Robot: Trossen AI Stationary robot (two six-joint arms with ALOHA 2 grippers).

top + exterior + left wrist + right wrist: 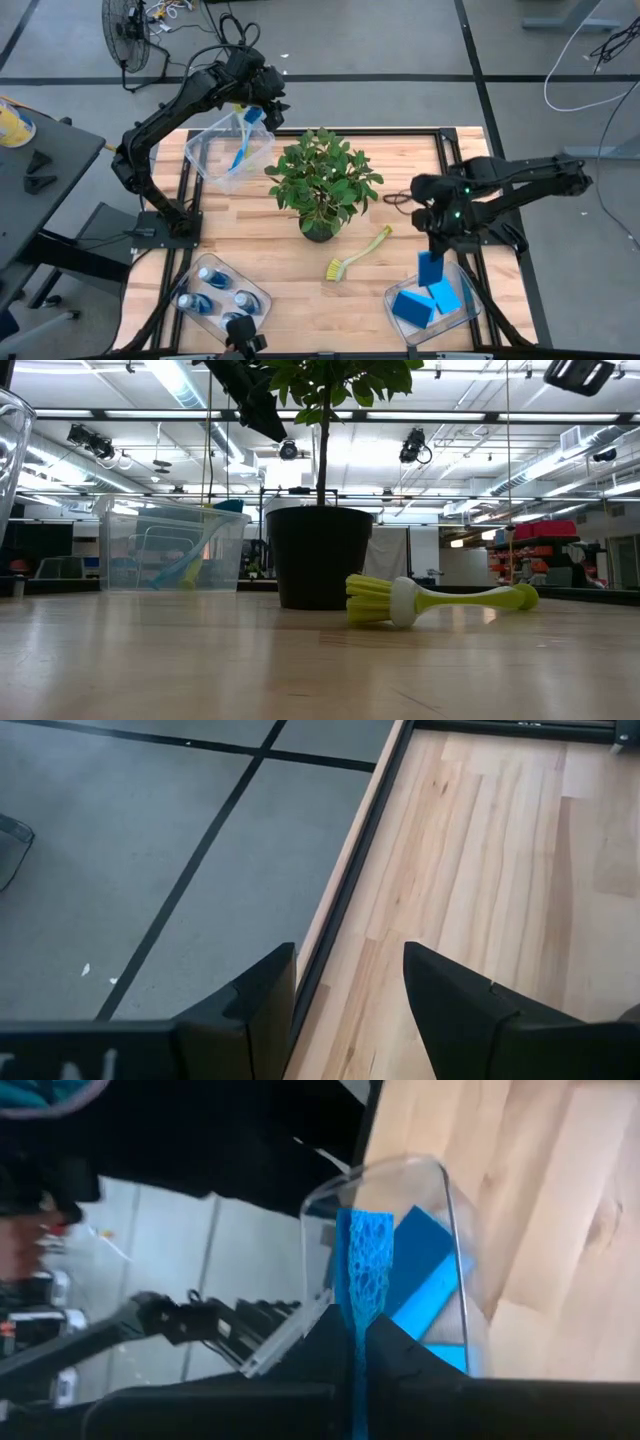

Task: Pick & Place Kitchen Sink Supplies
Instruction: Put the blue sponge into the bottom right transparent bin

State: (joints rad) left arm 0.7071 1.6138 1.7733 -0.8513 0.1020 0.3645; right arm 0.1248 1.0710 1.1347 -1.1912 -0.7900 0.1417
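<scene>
Right fingers [358, 1350] pinched on an upright blue sponge [430, 268] over the clear bin [470, 318] of sponges, right-front of the potted plant [322, 185]. Left fingers [345, 990] parted, empty, above the counter's [290, 270] rear edge by the brush bin [215, 150]. A yellow-green dish brush [355, 253] lies on the wooden counter beside the plant; bottles [215, 290] left-front.

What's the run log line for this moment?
right tool: shut on sponge over sponge bin | left tool: open, by brush bin | loose brush: on table
</scene>
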